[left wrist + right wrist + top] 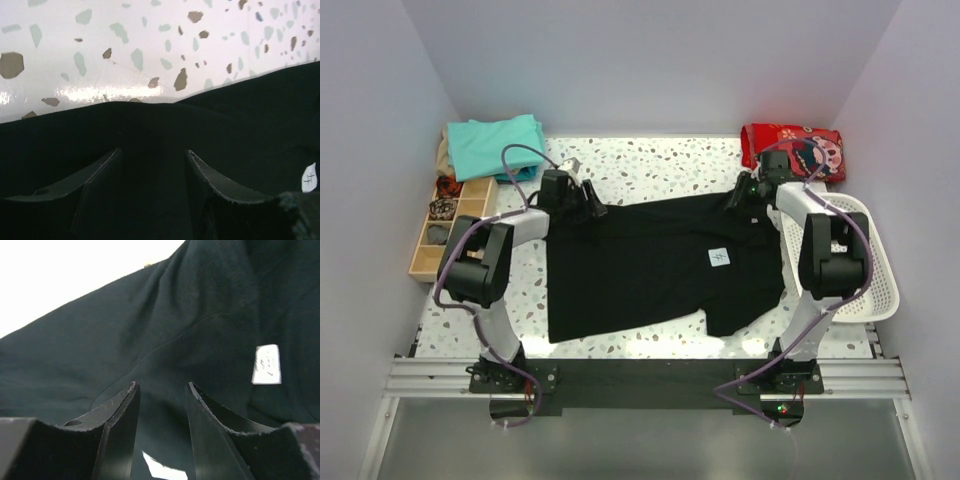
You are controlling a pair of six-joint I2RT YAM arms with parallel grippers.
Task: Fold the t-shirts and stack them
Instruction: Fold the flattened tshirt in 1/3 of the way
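Black t-shirt (650,265) | spread flat on worktop (660,160), ready for folding | left end effector (152,152), right end effector (162,386): part-open, empty, at far edge, likely for pinch

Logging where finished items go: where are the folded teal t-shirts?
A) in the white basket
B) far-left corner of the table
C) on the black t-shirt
B: the teal t-shirts lie folded at the far-left corner of the table, beyond the wooden tray.
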